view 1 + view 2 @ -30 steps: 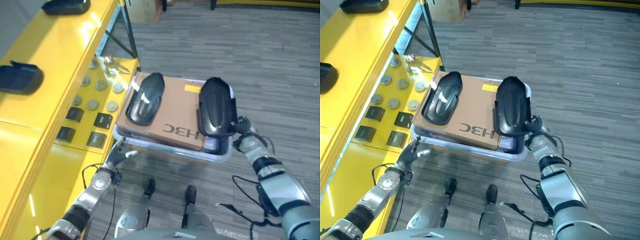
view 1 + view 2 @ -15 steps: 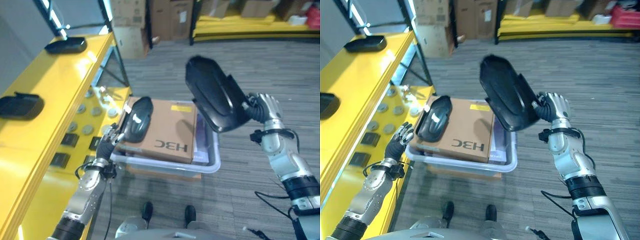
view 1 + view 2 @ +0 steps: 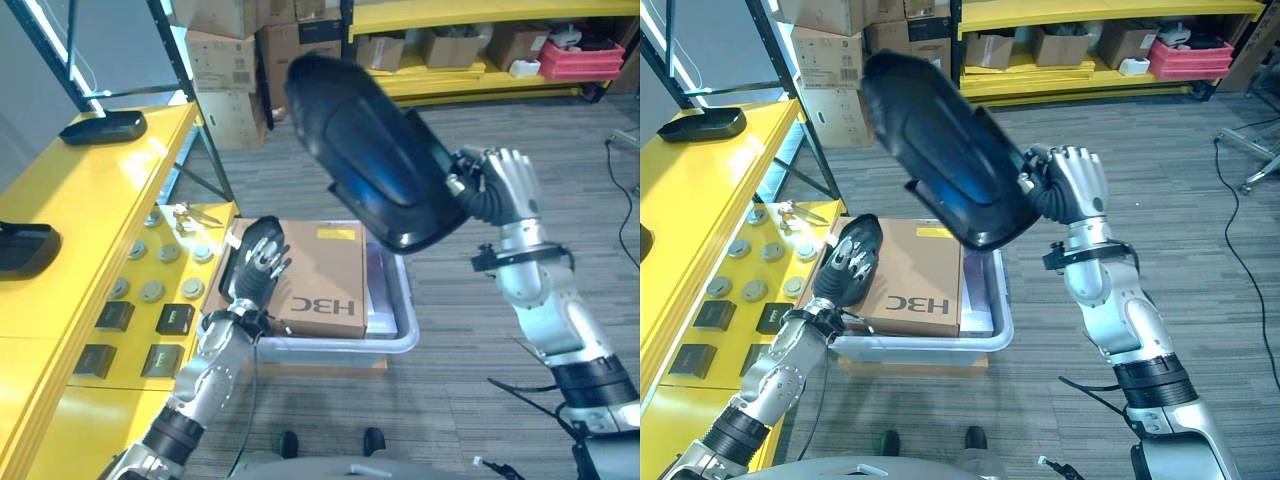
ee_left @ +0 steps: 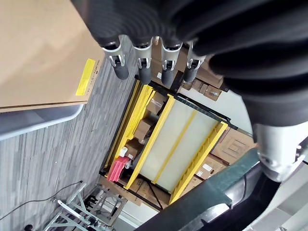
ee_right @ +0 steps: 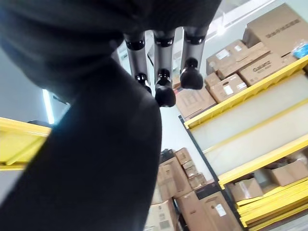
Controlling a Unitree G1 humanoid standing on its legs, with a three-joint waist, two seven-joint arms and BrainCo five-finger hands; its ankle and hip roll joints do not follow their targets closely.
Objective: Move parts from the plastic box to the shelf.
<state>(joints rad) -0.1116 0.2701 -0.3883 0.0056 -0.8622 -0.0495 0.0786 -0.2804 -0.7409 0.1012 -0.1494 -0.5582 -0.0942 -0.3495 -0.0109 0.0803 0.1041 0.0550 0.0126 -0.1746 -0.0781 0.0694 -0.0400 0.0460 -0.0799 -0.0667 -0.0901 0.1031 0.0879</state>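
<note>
Right robot hand round raised black part; wrist view: fingers curled.

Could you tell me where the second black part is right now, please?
The second black part lies on the cardboard box in the plastic box, under the left hand.

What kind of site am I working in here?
Most likely a warehouse or parts stockroom: yellow racking stacked with cardboard boxes, a yellow shelf holding small parts, and a plastic box holding a cardboard box with a black part on top.
</note>
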